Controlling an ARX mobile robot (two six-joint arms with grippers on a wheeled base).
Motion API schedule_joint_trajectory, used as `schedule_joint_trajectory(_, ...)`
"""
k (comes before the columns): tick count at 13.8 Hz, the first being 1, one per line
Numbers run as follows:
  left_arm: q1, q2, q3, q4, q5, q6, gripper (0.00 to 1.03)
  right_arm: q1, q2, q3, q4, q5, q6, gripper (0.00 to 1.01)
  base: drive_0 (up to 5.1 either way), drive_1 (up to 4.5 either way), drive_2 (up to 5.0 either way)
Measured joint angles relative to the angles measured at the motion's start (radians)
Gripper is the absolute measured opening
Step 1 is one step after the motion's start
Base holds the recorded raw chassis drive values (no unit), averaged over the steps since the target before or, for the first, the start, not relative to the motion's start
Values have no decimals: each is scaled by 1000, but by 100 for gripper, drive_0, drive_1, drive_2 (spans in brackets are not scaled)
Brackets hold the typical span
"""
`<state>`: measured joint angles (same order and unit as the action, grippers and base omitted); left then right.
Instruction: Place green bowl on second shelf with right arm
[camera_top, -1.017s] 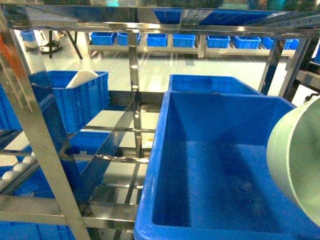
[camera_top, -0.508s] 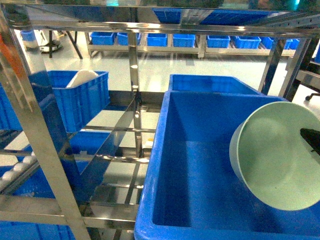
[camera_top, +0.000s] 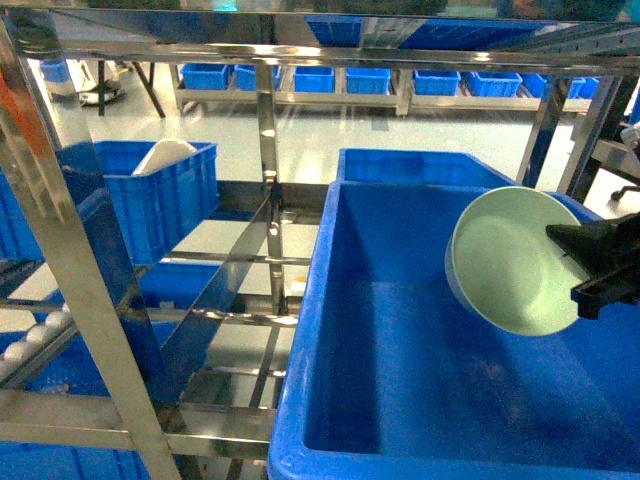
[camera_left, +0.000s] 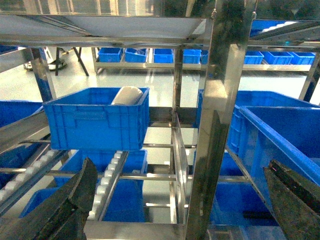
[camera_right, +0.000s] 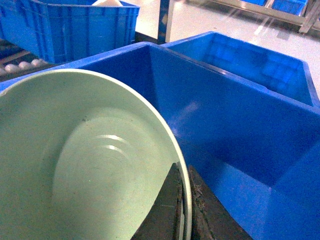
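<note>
Green bowl (camera_top: 510, 262): tilted above the blue crate (camera_top: 400, 400), rim pinched in my right hand (camera_top: 590, 262); likely light, rigid, glossy-slick, chippable, so hold the rim firmly; left hand (camera_left: 175, 200) open, empty.

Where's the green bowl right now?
Head view, right side: the green bowl is tilted in the right gripper, held over the big blue crate.

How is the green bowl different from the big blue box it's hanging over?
The green bowl is round and pale green; the big blue crate is rectangular and deep blue. The bowl is far smaller than the crate. The bowl is tilted on its side, held at its rim by the right end effector, while the crate sits flat on the rack. Both are open-topped and look empty.
</note>
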<state>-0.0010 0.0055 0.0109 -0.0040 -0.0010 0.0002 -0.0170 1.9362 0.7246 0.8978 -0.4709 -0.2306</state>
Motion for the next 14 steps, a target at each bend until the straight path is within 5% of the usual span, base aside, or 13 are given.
schedule_joint_trajectory(3, 0, 0, 0, 0, 0, 0, 98, 52, 108, 172, -148, 5, -55, 2, 0, 0, 0)
schedule_joint_trajectory(6, 0, 0, 0, 0, 0, 0, 98, 55, 159, 188, -199, 30, -126, 2, 0, 0, 0)
schedule_joint_trajectory(11, 0, 0, 0, 0, 0, 0, 98, 51, 178, 185, -260, 30, -188, 3, 0, 0, 0)
schedule_joint_trajectory(14, 0, 0, 0, 0, 0, 0, 98, 64, 183, 169, -216, 37, -188, 41, 0, 0, 0)
